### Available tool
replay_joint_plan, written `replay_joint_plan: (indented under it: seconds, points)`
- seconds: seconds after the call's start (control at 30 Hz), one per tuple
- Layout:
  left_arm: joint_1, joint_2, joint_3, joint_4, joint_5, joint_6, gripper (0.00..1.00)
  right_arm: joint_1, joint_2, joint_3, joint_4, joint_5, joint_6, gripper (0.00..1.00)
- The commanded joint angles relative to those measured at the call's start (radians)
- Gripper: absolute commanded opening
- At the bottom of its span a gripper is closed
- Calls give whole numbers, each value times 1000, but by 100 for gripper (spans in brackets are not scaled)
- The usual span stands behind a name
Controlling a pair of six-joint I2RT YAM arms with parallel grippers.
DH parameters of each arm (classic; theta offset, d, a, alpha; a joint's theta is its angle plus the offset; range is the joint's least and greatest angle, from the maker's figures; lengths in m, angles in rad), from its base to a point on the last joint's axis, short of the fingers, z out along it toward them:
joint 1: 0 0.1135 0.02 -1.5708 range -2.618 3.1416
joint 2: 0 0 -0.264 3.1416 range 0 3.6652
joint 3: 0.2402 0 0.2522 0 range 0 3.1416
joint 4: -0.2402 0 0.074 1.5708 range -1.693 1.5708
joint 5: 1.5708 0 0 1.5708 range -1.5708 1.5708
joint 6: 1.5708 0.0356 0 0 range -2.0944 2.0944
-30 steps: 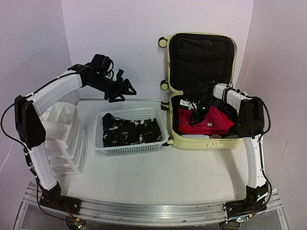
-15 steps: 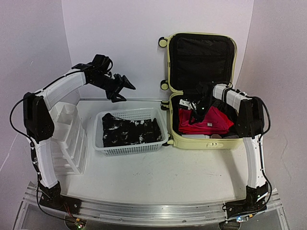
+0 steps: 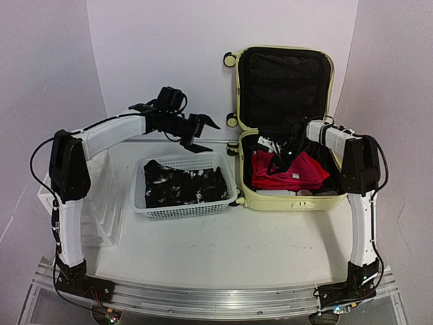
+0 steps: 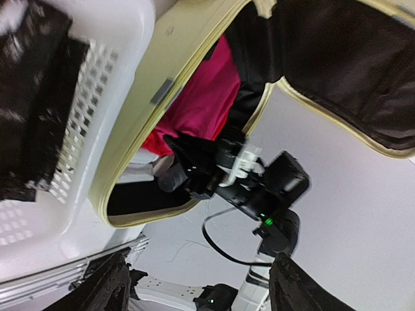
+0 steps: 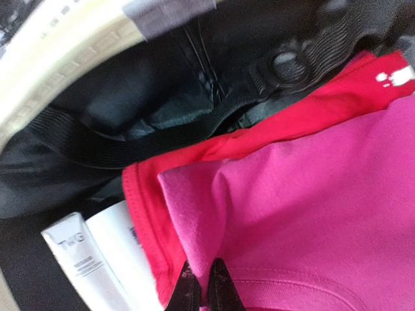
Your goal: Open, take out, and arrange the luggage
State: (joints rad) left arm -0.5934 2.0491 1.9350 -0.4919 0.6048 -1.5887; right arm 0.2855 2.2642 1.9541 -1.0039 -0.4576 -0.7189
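Top external | luggage [image 3: 284, 81] open, long axis depthwise | left end effector [image 3: 203, 135] spread empty | right end effector [image 5: 202, 286] pinching garment [image 5: 311, 214]

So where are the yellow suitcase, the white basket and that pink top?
yellow suitcase [image 3: 270, 200], top view, on its front outer wall.
white basket [image 3: 183, 211], top view, on its near mesh wall.
pink top [image 5: 324, 194], right wrist view, on the flat middle of the cloth.
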Motion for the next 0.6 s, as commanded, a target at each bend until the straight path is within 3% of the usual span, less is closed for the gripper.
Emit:
replay_joint_plan:
  seconds: [0.0, 0.37, 0.57]
  points:
    - [-67, 72, 45, 155, -55, -223, 73, -5, -117, -23, 54, -82, 30, 0]
    - [-196, 345, 357, 179, -119, -340, 75, -15, -213, -143, 116, -156, 18, 0]
    - [-228, 423, 420, 183, -157, -342, 78, -14, -255, -202, 161, -180, 26, 0]
